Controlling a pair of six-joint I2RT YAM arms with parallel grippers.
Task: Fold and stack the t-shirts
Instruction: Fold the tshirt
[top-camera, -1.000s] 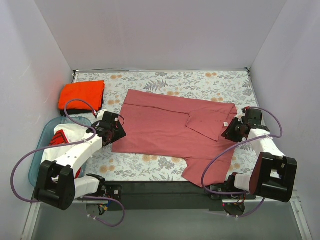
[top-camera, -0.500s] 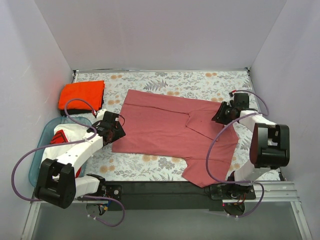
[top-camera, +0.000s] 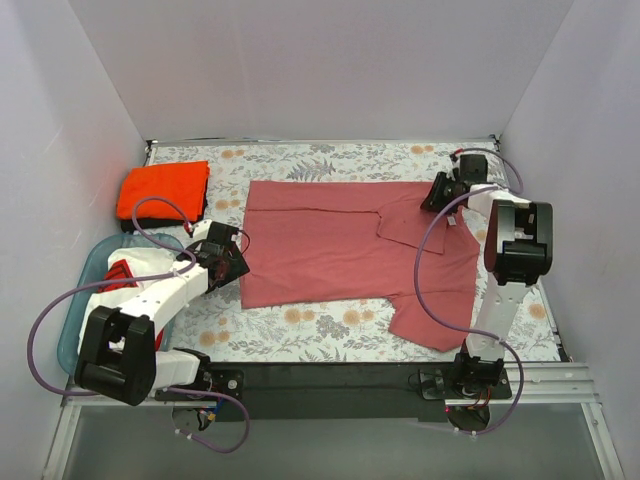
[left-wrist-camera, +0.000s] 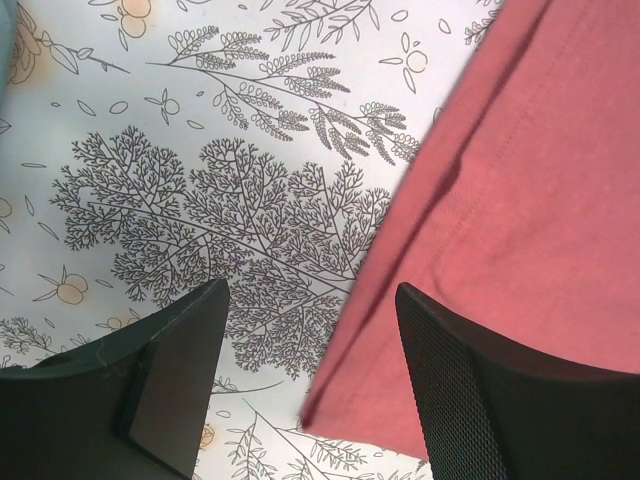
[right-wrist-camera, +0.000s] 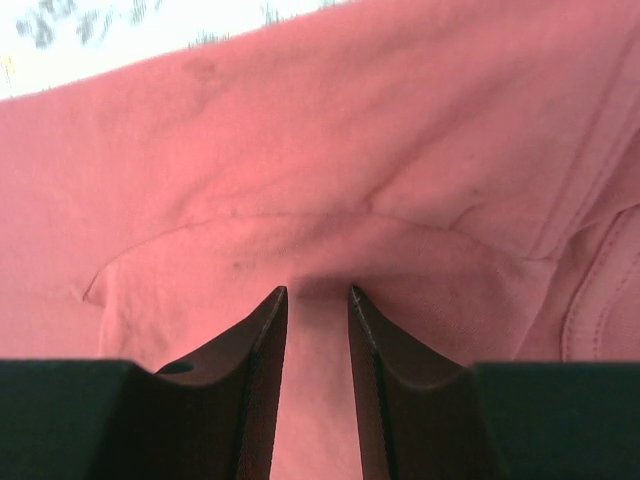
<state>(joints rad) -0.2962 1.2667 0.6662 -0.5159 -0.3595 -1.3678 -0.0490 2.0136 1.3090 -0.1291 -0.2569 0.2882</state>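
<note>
The large rose-red t-shirt (top-camera: 330, 245) lies spread across the middle of the floral table, with one flap folded over near its right shoulder. My right gripper (top-camera: 441, 192) is at the shirt's far right corner; in the right wrist view the gripper (right-wrist-camera: 317, 292) is slightly open on the rose-red cloth (right-wrist-camera: 330, 150). My left gripper (top-camera: 235, 266) is open at the shirt's near left corner; in the left wrist view the gripper (left-wrist-camera: 310, 385) has that corner (left-wrist-camera: 500, 230) lying between its fingers. The folded orange t-shirt (top-camera: 163, 188) rests on the black one (top-camera: 140, 224) at the far left.
A pale blue bin (top-camera: 75, 320) with red and white cloth stands at the left edge, partly hidden by my left arm. White walls enclose the table on three sides. The shirt's lower right part (top-camera: 435, 320) reaches toward the front edge.
My right gripper has moved toward the far right corner with its slightly open fingertips pressed on the cloth, drawing the right side of the shirt back and flatter. The left gripper has barely moved.
</note>
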